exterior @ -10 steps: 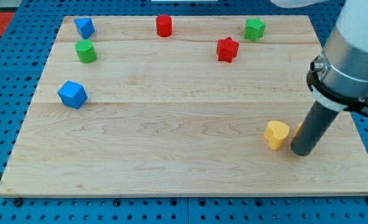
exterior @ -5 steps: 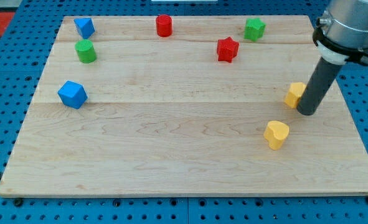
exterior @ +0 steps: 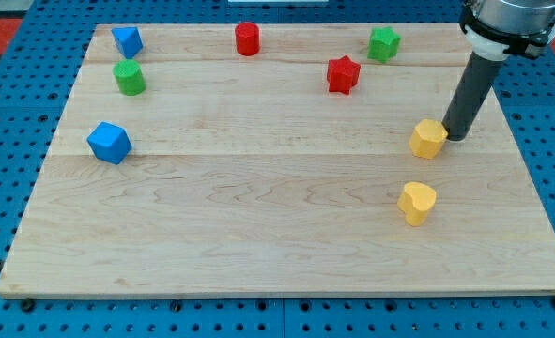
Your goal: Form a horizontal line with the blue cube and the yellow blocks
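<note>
Camera view: my tip (exterior: 456, 137) touches yellow block (exterior: 428, 139); no hand fitted. Risk: off-centre push spins it away from blue cube (exterior: 109, 143).

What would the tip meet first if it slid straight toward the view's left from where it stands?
My tip sits at the right edge of the yellow hexagonal block, seemingly touching it, so it would meet that block at once. Far beyond lies the blue cube.
</note>
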You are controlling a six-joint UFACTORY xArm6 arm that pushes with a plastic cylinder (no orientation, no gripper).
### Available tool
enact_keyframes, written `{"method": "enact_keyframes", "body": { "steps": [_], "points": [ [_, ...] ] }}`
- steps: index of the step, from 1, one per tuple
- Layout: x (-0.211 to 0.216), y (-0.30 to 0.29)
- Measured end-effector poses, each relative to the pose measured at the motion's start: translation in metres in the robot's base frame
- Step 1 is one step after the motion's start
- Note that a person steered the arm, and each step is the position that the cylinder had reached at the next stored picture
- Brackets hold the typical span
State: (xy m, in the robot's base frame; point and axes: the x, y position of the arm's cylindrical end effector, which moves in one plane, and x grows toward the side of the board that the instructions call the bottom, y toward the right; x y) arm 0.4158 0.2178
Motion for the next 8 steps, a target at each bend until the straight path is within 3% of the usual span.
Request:
{"method": "enact_keyframes", "body": {
  "steps": [2,3,5,6,7,8],
  "points": [
    [0.002,0.021],
    [0.047,0.036],
    [0.062,-0.026],
    [0.114,-0.003],
    [0.118,-0.052],
    [0.071,-0.155]
  ]
}}
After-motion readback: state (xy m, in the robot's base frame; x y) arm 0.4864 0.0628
